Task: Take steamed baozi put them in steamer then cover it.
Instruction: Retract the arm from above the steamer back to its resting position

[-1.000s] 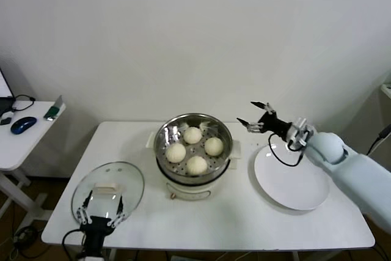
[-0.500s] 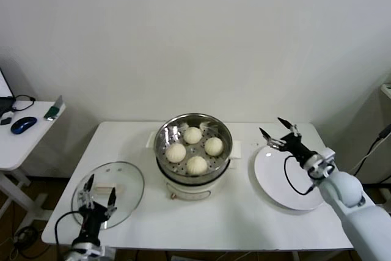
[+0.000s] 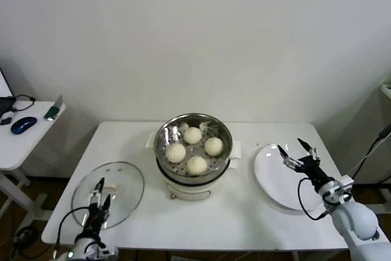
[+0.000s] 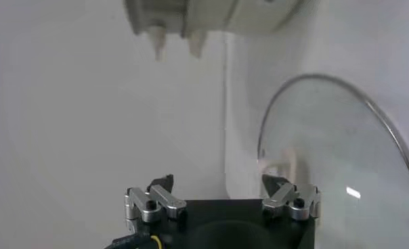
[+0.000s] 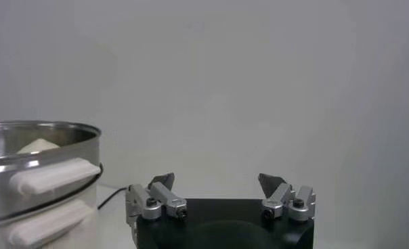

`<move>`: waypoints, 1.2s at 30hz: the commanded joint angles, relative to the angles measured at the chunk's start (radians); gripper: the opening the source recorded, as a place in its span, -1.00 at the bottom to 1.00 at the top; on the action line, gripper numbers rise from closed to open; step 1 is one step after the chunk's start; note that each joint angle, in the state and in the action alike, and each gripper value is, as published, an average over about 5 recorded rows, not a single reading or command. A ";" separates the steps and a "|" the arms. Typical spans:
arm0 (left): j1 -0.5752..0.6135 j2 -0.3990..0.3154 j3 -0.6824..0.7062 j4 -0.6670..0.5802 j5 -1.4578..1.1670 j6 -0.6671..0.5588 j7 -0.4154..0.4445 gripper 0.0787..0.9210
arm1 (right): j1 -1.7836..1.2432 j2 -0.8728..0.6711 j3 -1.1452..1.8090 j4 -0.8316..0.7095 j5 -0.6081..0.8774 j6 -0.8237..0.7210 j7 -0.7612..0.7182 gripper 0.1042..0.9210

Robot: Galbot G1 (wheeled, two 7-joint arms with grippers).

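- Left gripper (image 3: 98,198): lower left, jaws wide, empty, over glass cover (image 3: 125,178).
- Right gripper (image 3: 297,154): jaws wide, empty, above white plate (image 3: 272,181).
- Four baozi (image 3: 195,146) sit in uncovered steamer (image 3: 165,157), centre.

Steamer (image 3: 193,128): polished steel wall, mirror-bright; glossy white plastic base.
Steamed baozi (image 3: 197,164): matt cream dough, pleated skin.
Cover (image 3: 109,191): clear glass, thin metal rim.
Plate (image 3: 276,178): glossy white glaze.
Tabletop (image 3: 220,218): smooth white, low sheen.
Left gripper (image 4: 221,196): silvery metal fingers, matt black body.
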 commanded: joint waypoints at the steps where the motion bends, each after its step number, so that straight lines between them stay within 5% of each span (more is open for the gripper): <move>1: -0.132 0.007 -0.018 0.201 0.151 -0.021 -0.104 0.77 | -0.078 0.038 0.072 0.010 -0.024 0.003 -0.003 0.76; 28: -0.276 0.034 0.003 0.350 0.069 -0.046 -0.158 0.76 | -0.107 0.075 0.103 -0.010 -0.111 0.039 -0.026 0.76; 36: -0.266 0.038 0.002 0.357 0.054 -0.054 -0.154 0.34 | -0.107 0.081 0.106 -0.011 -0.118 0.041 -0.031 0.76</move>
